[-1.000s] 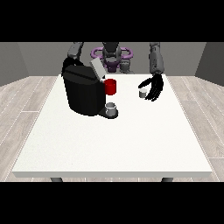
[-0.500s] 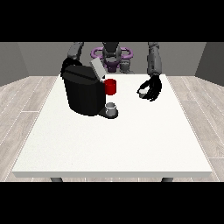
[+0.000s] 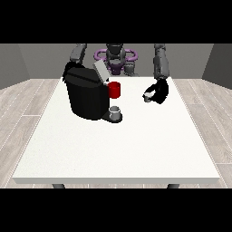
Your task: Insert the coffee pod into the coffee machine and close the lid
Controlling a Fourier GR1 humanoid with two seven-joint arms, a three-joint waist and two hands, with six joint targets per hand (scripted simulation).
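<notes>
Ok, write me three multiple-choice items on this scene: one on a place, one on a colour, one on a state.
1. Where is the hand at the view's right?
A. right of the coffee machine
B. behind the machine
C. at the table's near edge

2. What colour is the cup by the machine?
A. blue
B. grey
C. green

3. How is the machine's lid?
A. shut
B. raised open
C. lying on the table

Key: 1 A, it shows right of the machine; 2 B, the cup is grey; 3 B, the grey lid tilts up.
</notes>
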